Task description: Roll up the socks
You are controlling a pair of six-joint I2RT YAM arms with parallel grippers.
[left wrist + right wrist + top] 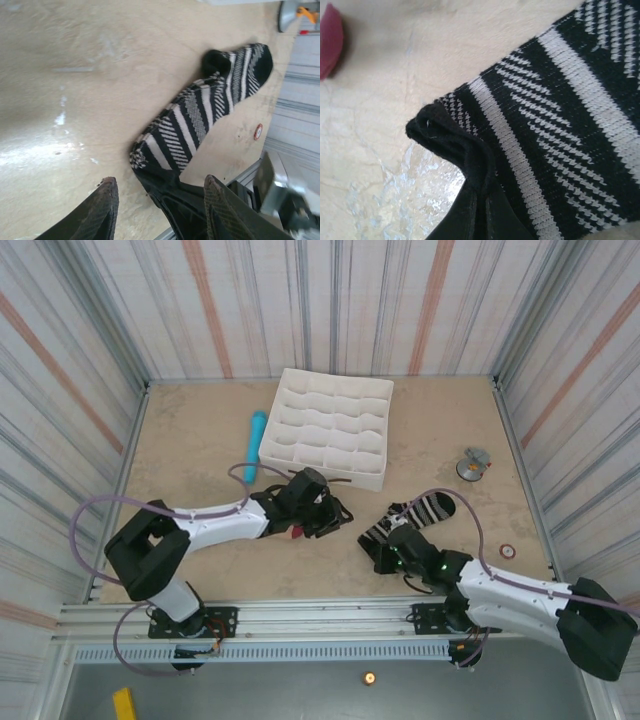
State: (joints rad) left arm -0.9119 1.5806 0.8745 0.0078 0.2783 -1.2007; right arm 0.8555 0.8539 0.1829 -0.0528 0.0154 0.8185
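Pinching the striped sock (560,125) at its cuff, right pincer (477,210) closed — rest lies flat beyond it, unrolled; left pincer (160,192) open, empty — rolling apparently unstarted.

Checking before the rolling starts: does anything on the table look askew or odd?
The black-and-white striped fabric sock has its cuff corner bunched upward, pinched in the shut right gripper, while the rest lies flat. Nothing else stands out.
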